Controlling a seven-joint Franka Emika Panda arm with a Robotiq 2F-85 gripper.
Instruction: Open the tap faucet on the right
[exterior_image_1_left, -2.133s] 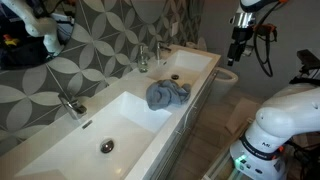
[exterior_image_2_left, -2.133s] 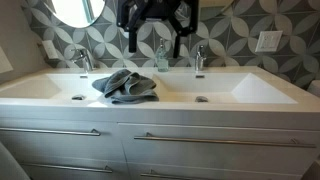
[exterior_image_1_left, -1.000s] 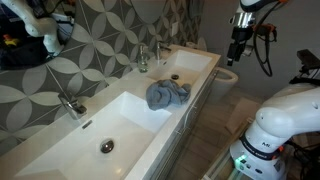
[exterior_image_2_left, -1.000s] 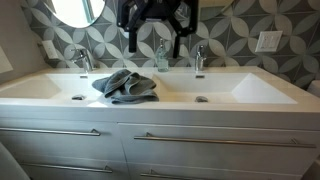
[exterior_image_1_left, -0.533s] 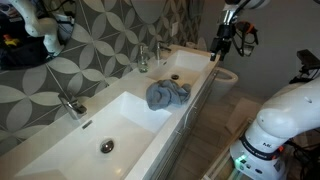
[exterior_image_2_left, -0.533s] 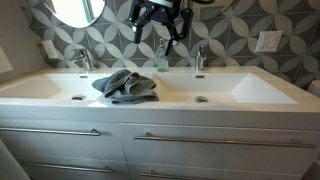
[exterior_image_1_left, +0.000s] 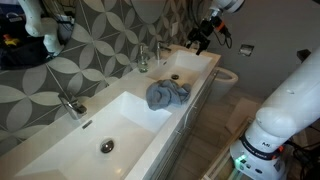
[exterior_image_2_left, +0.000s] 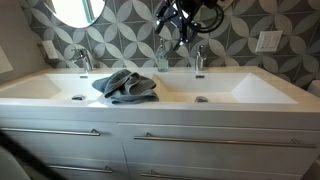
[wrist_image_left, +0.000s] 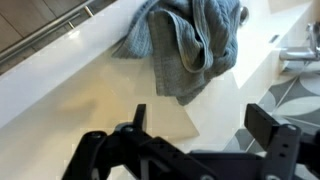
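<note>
Fixtures on the vanity (exterior_image_2_left: 160, 108):
- Basins: two, side by side, the left basin (exterior_image_2_left: 40, 88) and the right basin (exterior_image_2_left: 250, 88).
- Taps: two, both chrome, one behind each basin. The tap faucet (exterior_image_2_left: 198, 57) stands upright behind the right basin, against the patterned tiled wall (exterior_image_2_left: 240, 30). In an exterior view it is the farther and smaller-looking one (exterior_image_1_left: 157, 50). The other tap (exterior_image_2_left: 83, 60) stands behind the left basin.
- Bottle (exterior_image_2_left: 161, 55): one, upright between the two taps, nearer the tap faucet.
- Towel (exterior_image_2_left: 125, 85): one, grey, crumpled on the counter between the two basins. It shows in both exterior views and fills the top of the wrist view (wrist_image_left: 190, 40).
- Drawer handles: four long bars show on the cabinet front, two on the left and two on the right.

Arm: one gripper (exterior_image_2_left: 178, 25) hangs in the air above the counter, higher than the tap faucet and a little to its left, apart from it. In an exterior view the gripper (exterior_image_1_left: 200, 40) is over the far basin.

Claw state: released. In the wrist view the two fingers (wrist_image_left: 138, 110) stand well apart with nothing between them.
</note>
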